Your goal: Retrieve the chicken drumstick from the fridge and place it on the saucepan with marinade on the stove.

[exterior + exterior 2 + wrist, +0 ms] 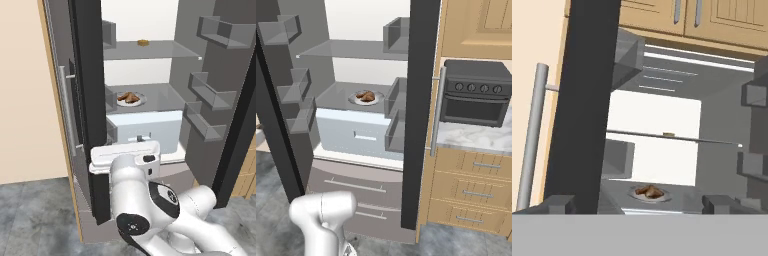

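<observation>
Chicken drumstick (649, 191) lies on a white plate (662, 197) on a fridge (220, 100) shelf, apparently well beyond the gripper (637, 204), jaws wide open and empty.

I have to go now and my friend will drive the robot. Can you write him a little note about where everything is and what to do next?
Tool: open, holding nothing, aimed into the fridge from in front.
Fridge: both doors open.
Chicken drumstick: on a white plate on the middle shelf, not touched yet.
Small tan block: on the shelf above; leave it alone.
Done: fridge opened, arm lined up.
Left: reach in, grab the drumstick, carry it to the saucepan with marinade on the stove and put it in.
</observation>
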